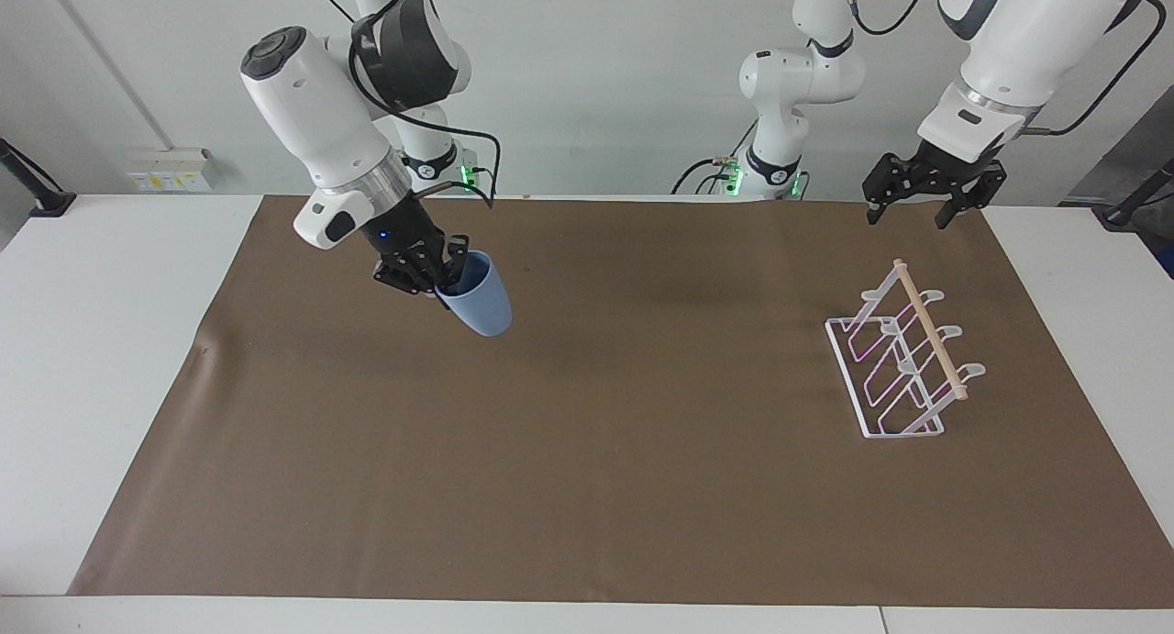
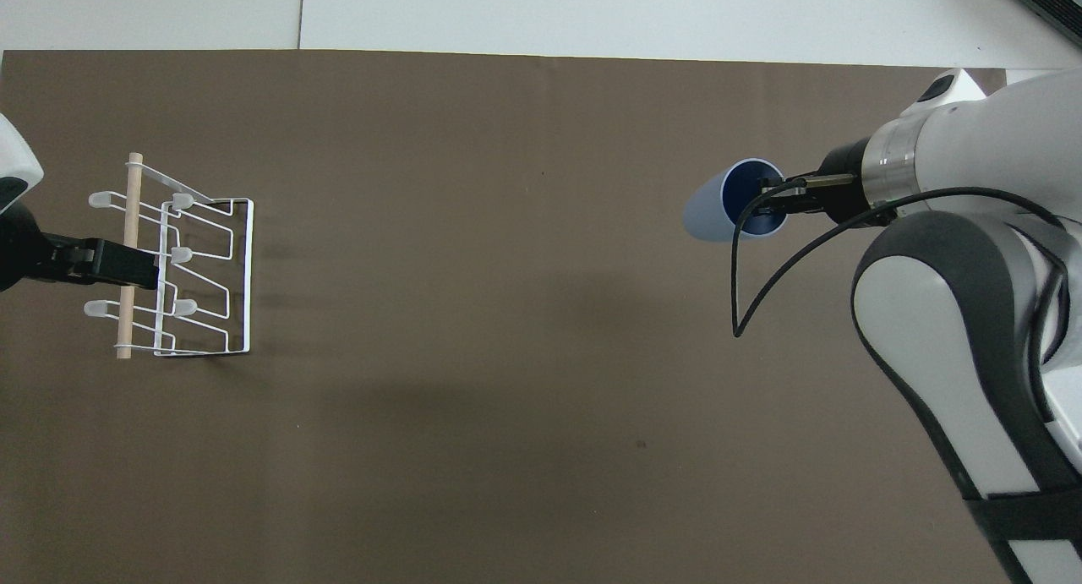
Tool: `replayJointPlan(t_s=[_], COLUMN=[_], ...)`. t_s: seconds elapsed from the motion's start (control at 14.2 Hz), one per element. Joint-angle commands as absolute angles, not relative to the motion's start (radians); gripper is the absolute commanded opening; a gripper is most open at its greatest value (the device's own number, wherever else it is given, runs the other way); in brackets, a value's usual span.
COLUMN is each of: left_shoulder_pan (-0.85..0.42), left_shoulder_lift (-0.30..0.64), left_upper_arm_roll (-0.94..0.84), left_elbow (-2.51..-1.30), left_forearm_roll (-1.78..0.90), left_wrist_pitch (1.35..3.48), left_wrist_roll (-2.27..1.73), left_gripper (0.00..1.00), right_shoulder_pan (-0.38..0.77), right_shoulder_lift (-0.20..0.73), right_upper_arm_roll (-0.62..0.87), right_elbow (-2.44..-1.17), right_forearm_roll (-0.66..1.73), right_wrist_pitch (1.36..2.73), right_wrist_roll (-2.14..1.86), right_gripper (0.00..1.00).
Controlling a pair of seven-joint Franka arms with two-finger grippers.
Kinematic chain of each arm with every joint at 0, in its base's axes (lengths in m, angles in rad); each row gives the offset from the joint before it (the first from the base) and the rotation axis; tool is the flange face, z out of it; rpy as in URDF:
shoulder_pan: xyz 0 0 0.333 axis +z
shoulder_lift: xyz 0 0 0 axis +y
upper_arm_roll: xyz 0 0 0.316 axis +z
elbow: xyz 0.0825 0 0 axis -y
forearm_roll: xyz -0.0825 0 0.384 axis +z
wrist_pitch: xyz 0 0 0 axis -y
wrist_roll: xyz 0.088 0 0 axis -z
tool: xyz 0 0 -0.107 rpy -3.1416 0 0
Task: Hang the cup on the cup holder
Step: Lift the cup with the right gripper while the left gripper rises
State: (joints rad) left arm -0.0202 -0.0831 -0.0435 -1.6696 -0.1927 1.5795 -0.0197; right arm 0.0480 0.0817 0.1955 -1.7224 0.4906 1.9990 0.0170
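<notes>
My right gripper [image 1: 440,281] [image 2: 773,202] is shut on the rim of the light-blue cup [image 1: 477,296] [image 2: 725,204], one finger inside it. The cup hangs tilted in the air over the brown mat, base pointing toward the left arm's end. The white wire cup holder [image 1: 903,363] [image 2: 173,267] with its wooden dowel stands on the mat at the left arm's end. My left gripper [image 1: 920,210] [image 2: 139,267] waits open in the air above the holder, touching nothing.
A brown mat [image 1: 587,487] [image 2: 507,398] covers most of the white table [image 1: 92,340]. The right arm's black cable [image 2: 748,280] loops down beside the cup.
</notes>
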Motion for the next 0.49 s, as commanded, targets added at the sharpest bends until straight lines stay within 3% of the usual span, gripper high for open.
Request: replayJointPlan(t_s=[0.0,0.21,0.42], left_shoulder_pan=[0.030,0.044,0.045], left_shoulder_lift=[-0.110,-0.118,-0.169], left_upper_arm_roll=[-0.040,-0.041,-0.041], left_elbow=[-1.701,-1.727,-1.825], left_forearm_roll=[-0.341,-0.480,-0.665], left_wrist_pitch=[1.600,1.623,1.675], left_wrist_roll=[-0.131,-0.352,-0.591], left_gripper=[1.00,1.00,1.00], right_shoulder_pan=[0.037,0.037,0.050], right_shoulder_lift=[0.074,0.068,0.064], right_upper_arm_roll=[0.238,0.276,0.368], right_elbow=[-1.718,-1.721,-1.738], right_forearm_roll=[0.639,0.777,0.871], right_wrist_pitch=[2.000,2.003,2.162], right_wrist_roll=[0.025,0.026,0.064], right_gripper=[0.00,0.00,0.00])
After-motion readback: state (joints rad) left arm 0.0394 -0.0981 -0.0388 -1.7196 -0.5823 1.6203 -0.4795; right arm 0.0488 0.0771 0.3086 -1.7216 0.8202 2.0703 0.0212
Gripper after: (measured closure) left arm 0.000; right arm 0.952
